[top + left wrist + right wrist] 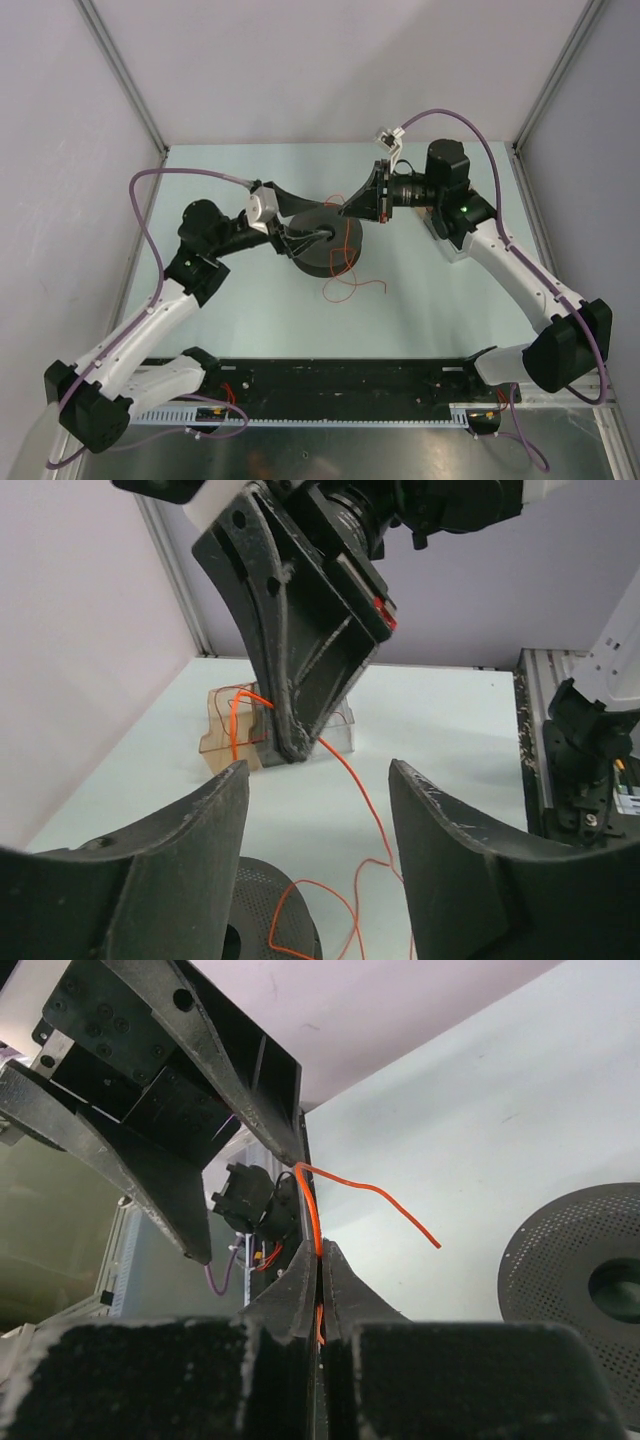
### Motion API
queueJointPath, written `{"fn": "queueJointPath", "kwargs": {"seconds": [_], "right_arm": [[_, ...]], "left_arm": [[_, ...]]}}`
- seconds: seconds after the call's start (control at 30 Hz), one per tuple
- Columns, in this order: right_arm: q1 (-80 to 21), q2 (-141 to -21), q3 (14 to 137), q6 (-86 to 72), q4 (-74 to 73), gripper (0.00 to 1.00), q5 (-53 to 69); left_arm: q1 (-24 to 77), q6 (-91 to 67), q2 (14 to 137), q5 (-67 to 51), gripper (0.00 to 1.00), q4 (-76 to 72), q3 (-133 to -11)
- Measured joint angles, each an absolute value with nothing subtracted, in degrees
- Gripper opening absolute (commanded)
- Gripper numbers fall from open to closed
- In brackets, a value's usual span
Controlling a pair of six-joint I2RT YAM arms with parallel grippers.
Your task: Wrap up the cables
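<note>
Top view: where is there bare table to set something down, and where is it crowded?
Bare table lies between the cables and the right arm, and along the back wall. Crowded around the black spool, where both arms meet.

No legible text, no labels or brand names, no numbers or signs in any view

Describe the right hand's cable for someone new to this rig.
A round black perforated spool sits on the pale green table. Beside it, the shut right hand pinches a red-orange wire. It is hair-thin, unlike the thick purple arm cables.
</note>
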State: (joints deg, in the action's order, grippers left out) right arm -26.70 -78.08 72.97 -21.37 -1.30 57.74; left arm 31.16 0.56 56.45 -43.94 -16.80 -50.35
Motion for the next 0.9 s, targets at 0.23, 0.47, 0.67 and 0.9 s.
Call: {"fn": "queueJointPath", "kwargs": {"seconds": [0.23,0.47,0.67,0.9], "right_arm": [[-27.64,-78.08,72.97,-20.75,-1.63,0.00,58.70],[-27.79,-78.02,72.97,-20.25,-2.42,0.00,58.98],[-27.79,-77.89,72.97,-19.55,-2.79,0.00,59.00],[-27.79,-77.76,72.97,-19.42,-2.92,0.00,59.02]], "left_arm": [[31.66,0.60,58.11,-38.72,0.49,-19.49,-50.22],[31.66,1.61,59.55,-35.55,0.40,-20.53,-48.45],[31.66,1.98,60.49,-34.83,0.29,-20.49,-47.64],[31.66,1.48,61.10,-34.61,0.24,-20.84,-47.68]]}}
